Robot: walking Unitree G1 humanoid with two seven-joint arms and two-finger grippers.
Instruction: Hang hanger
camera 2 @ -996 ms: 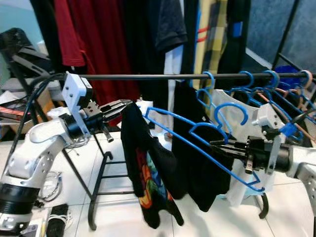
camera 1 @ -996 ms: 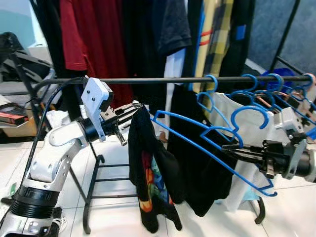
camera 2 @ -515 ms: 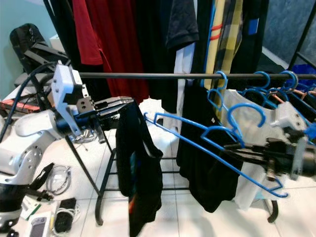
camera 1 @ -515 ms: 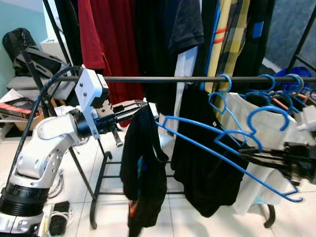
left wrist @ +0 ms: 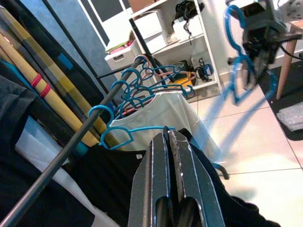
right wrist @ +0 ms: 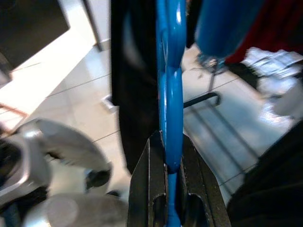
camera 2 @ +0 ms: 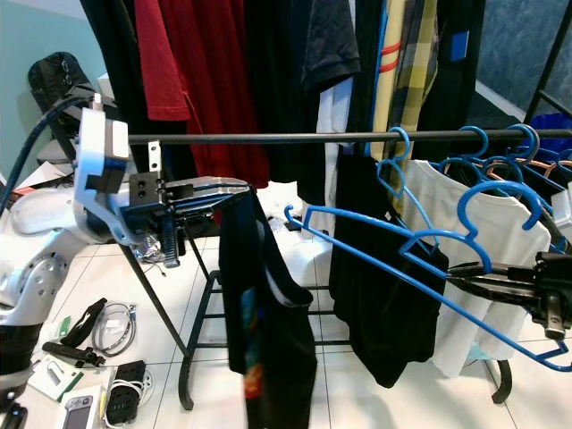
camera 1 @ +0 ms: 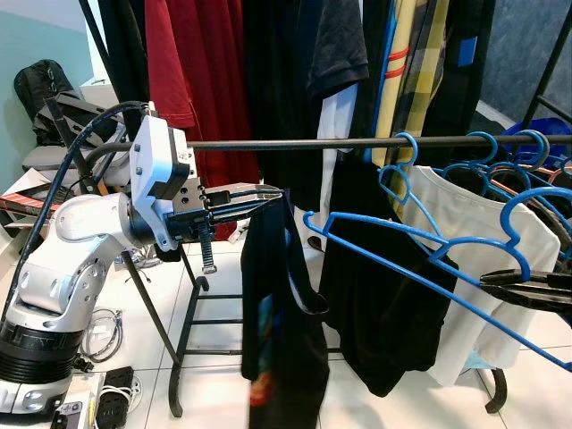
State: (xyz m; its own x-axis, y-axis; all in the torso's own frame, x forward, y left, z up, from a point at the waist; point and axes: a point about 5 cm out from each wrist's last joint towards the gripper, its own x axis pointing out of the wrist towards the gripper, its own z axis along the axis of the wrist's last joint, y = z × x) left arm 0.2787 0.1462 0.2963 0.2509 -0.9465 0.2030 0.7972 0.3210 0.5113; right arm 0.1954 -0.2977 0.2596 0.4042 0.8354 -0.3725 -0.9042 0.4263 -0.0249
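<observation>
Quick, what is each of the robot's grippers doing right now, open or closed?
Left gripper: closed on the black garment.
Right gripper: closed on the blue hanger.

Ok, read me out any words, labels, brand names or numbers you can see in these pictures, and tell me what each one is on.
No text can be read.
The black T-shirt pinched by the left gripper has a colourful print: too blurred to tell whether it holds words.
The blue hanger held by the right gripper: no marking seen.
Small items on the floor: too small to read.
</observation>
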